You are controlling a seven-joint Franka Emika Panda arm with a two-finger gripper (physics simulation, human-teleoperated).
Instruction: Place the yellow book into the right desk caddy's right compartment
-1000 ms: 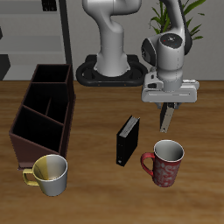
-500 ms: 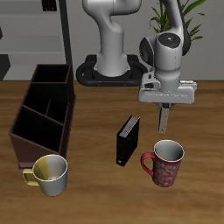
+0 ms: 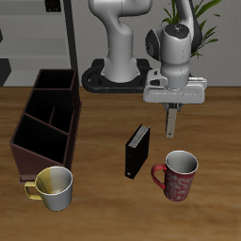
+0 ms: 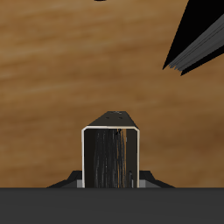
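My gripper point(image 3: 171, 106) is shut on the yellow book point(image 3: 171, 123), a thin pale strip that hangs straight down from the fingers above the table, behind the red mug. In the wrist view the book point(image 4: 111, 156) shows end-on between the fingers. The right desk caddy point(image 3: 31, 139), a long dark brown box with four sections, stands far across the table from the gripper. Its far end section point(image 3: 56, 94) and near end section point(image 3: 40, 143) are both open on top; I cannot tell which is the right compartment.
A black book point(image 3: 137, 151) stands upright mid-table, and it also shows in the wrist view point(image 4: 197, 39). A red mug point(image 3: 177, 175) sits below the gripper toward the front edge. A yellowish mug point(image 3: 55, 186) sits at the caddy's near end. The robot base point(image 3: 118, 75) is at the back.
The gripper has risen with the yellow book and shifted a little toward the back and the caddy's side. Nothing else moved.
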